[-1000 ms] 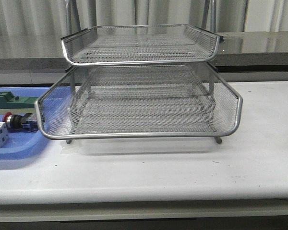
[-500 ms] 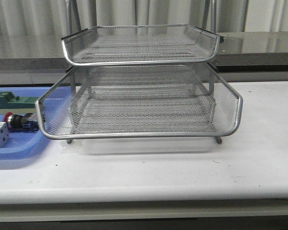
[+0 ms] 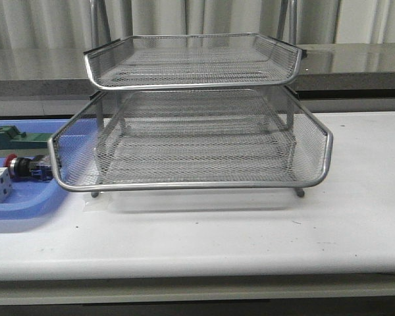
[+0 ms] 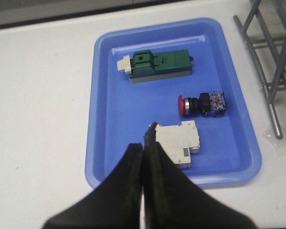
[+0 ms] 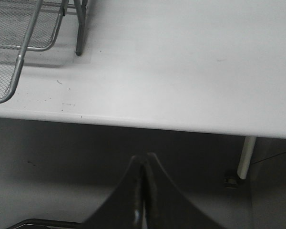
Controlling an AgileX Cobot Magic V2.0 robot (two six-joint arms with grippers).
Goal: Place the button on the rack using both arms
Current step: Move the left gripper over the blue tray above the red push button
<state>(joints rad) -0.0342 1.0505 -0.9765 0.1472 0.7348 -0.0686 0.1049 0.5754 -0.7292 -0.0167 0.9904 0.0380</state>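
Nothing moved | button [image 4: 201,104] apart from closed left claw [image 4: 150,131]

We count one button [image 4: 201,104], one green block [image 4: 161,66] and one white block [image 4: 179,143] on one blue tray [image 4: 103,119], beside one rack [image 3: 191,131].

button [image 4: 201,104] red cap, black body, blue rear | rack [image 3: 191,141] silver mesh | tray [image 4: 105,119] blue | block [image 4: 159,66] green | my fingers [image 4: 133,167] black, I think
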